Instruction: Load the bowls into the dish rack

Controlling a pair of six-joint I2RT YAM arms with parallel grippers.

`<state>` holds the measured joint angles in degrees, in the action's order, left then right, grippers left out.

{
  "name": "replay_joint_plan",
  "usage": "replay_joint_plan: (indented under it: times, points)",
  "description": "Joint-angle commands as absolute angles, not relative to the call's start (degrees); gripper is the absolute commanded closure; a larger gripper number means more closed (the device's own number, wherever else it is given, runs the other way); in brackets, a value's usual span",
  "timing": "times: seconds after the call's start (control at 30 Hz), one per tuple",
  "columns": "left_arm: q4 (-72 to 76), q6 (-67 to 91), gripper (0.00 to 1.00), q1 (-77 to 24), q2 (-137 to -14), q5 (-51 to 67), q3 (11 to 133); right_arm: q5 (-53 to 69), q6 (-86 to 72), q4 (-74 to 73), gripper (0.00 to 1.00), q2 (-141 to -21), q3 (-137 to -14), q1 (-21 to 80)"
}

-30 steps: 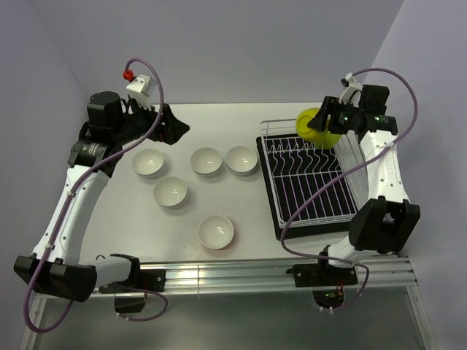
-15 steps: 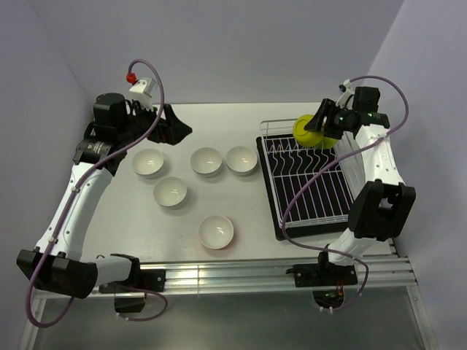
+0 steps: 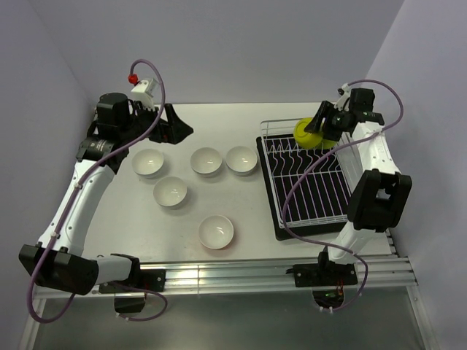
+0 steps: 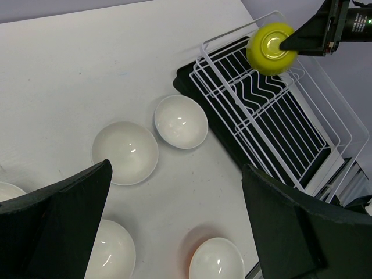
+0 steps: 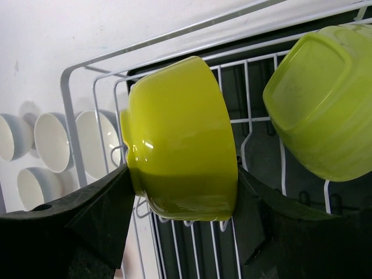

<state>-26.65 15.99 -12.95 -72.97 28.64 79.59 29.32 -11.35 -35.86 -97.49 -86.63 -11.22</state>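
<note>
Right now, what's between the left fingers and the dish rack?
Two white bowls, side by side, one close to the dish rack. Top view shows it; so does the left wrist view, past the open left fingers.

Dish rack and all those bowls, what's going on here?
The right tool is clamped on a lime green bowl, holding it tipped on its side at the far end of the dish rack. The left tool is open and empty above the table, where five more bowls sit.
</note>
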Motion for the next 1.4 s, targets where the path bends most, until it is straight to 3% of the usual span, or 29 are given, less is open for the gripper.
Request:
replay_joint_plan:
  times: [0.0,0.47,0.7,0.97,1.07,1.2,1.3,1.37]
  points:
    - [-23.9,16.9,0.01,-13.2,-72.8,29.3,79.1,29.3,-12.5,-33.1,1.0,-98.7,-90.3,-11.5]
    - [-24.7,17.0,0.01,-13.1,-73.8,29.2,79.3,27.9,-15.6,-34.0,1.0,-102.6,-90.7,-11.3]
    - [-24.5,17.4,0.01,-13.2,-73.7,29.0,78.7,28.0,-16.4,-34.6,0.87,-104.0,-90.9,-11.0]
    - [-24.7,17.9,0.01,-13.2,-74.4,28.9,78.9,26.7,-18.2,-34.6,0.83,-105.2,-90.1,-10.5]
    - [-24.8,17.8,0.01,-13.2,-74.4,28.8,78.8,26.5,-18.5,-34.9,0.76,-105.3,-90.3,-10.4]
    - [-24.5,17.9,0.01,-13.2,-74.4,28.7,78.3,25.4,-18.4,-35.3,0.59,-105.1,-90.4,-10.1]
    - [-24.5,18.1,0.01,-13.2,-74.4,28.7,78.3,24.7,-18.2,-35.9,0.57,-105.0,-90.4,-9.9]
    - [-24.5,18.1,0.0,-13.2,-74.4,28.7,78.4,24.3,-18.1,-36.1,0.46,-104.9,-90.1,-9.8]
